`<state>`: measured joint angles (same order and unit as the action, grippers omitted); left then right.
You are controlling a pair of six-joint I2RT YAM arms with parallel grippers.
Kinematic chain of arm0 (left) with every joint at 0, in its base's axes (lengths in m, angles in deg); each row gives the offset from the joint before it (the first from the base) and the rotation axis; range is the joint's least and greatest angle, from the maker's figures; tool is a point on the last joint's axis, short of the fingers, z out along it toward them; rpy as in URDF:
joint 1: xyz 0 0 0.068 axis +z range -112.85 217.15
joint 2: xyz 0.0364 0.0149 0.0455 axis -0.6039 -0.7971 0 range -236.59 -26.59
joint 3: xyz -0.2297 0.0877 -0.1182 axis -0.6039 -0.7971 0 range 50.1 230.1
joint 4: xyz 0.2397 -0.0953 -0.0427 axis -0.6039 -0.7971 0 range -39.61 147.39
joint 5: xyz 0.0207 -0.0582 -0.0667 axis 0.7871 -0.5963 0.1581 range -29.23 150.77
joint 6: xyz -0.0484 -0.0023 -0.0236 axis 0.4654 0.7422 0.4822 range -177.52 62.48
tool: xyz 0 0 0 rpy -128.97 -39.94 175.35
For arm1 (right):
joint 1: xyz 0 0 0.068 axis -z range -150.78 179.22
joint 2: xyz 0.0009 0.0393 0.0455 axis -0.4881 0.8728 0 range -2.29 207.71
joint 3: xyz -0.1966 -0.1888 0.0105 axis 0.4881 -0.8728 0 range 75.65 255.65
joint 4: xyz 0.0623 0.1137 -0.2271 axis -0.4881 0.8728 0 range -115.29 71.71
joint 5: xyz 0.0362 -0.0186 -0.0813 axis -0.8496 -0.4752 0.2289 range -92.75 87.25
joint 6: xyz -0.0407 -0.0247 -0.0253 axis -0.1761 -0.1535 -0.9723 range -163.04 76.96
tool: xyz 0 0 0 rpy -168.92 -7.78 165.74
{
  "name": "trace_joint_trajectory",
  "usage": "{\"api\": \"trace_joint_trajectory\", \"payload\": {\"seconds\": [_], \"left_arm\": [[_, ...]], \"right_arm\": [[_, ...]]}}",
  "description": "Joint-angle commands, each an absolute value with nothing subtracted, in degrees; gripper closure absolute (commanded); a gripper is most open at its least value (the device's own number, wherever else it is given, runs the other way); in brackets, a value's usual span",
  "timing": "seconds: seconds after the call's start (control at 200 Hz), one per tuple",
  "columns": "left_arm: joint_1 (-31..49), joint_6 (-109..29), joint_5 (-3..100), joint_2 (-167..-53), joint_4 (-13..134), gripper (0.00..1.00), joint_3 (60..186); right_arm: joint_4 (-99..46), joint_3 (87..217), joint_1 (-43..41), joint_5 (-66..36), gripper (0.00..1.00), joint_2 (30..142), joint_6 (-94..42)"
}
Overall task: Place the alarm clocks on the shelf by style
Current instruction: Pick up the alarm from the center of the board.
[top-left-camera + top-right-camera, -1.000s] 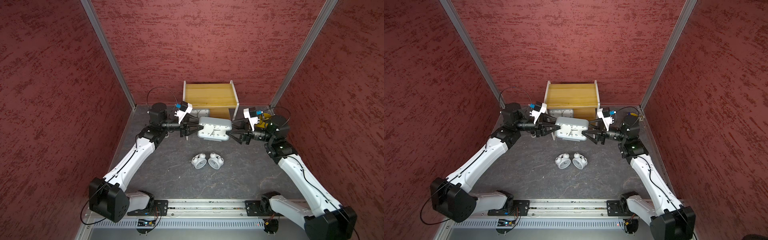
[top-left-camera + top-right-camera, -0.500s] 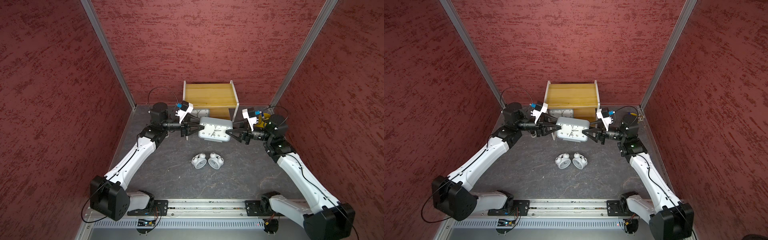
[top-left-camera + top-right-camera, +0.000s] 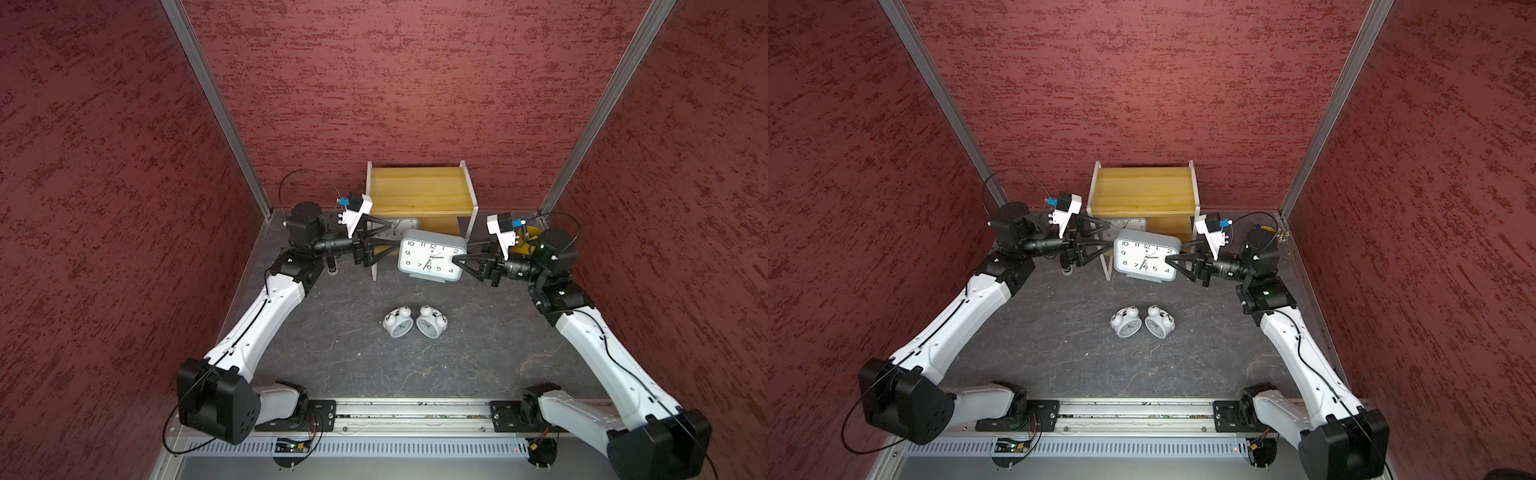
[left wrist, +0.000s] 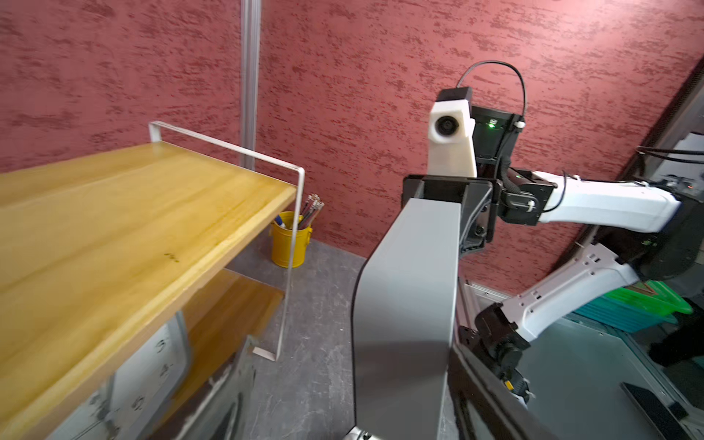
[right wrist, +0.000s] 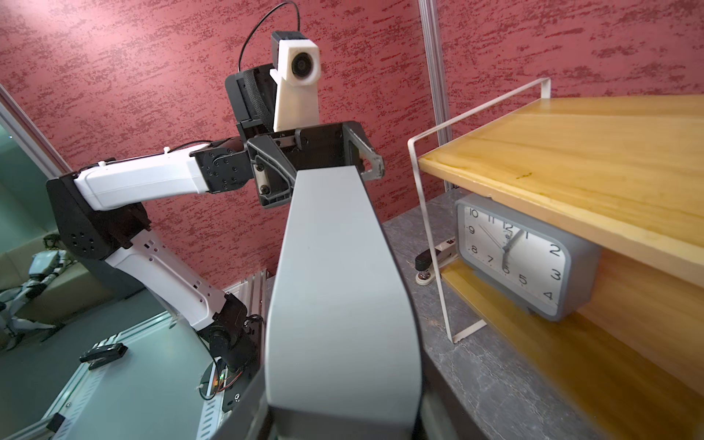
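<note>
A grey rectangular alarm clock (image 3: 430, 259) (image 3: 1144, 259) stands upright, face to the front, just in front of the shelf (image 3: 419, 191) (image 3: 1144, 191). My right gripper (image 3: 457, 255) (image 5: 343, 419) is shut on its right end. At its left end my left gripper (image 3: 395, 237) (image 4: 354, 411) is open, with one finger clear of the clock's body (image 4: 407, 304). A second grey clock (image 5: 522, 259) (image 3: 401, 224) sits on the shelf's lower board at the left. Two small white twin-bell clocks (image 3: 397, 324) (image 3: 430, 323) lie side by side on the table.
A yellow pen cup (image 4: 289, 240) (image 3: 525, 245) stands to the right of the shelf, behind my right wrist. A small black-and-white object (image 3: 331, 266) lies on the table left of the shelf's white frame leg. Red walls close in the back and both sides.
The held grey clock has stayed upright, with its face showing. My left gripper's jaws have spread apart. The right gripper has closed on the clock's end.
</note>
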<state>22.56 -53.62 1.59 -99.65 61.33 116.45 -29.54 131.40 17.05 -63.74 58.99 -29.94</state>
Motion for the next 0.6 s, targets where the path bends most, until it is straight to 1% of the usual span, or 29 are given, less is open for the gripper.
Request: {"api": "trace_joint_trajectory", "payload": {"seconds": [0.0,0.105,0.21,0.311,0.461,0.596], "left_arm": [[24.8,-54.0,6.9,-95.6,61.3,0.17,115.1],[25.9,-57.9,13.1,-93.1,56.1,0.17,114.8],[26.1,-62.5,22.1,-91.7,50.3,0.21,115.2],[26.2,-63.9,27.2,-92.1,47.9,0.22,115.3],[26.0,-64.2,27.6,-94.6,47.1,0.22,115.1],[26.0,-63.0,28.2,-96.7,51.3,0.22,113.6]], "right_arm": [[-32.6,137.2,17.9,-62.2,0.80,57.7,-28.5],[-31.4,141.6,18.9,-61.5,0.79,58.5,-29.0],[-30.3,146.7,20.4,-60.2,0.80,60.1,-28.7],[-28.4,151.8,22.0,-57.7,0.80,61.8,-28.5],[-26.6,157.3,24.8,-53.4,0.81,63.8,-28.7],[-25.2,160.8,28.3,-51.2,0.81,65.4,-28.4]]}}
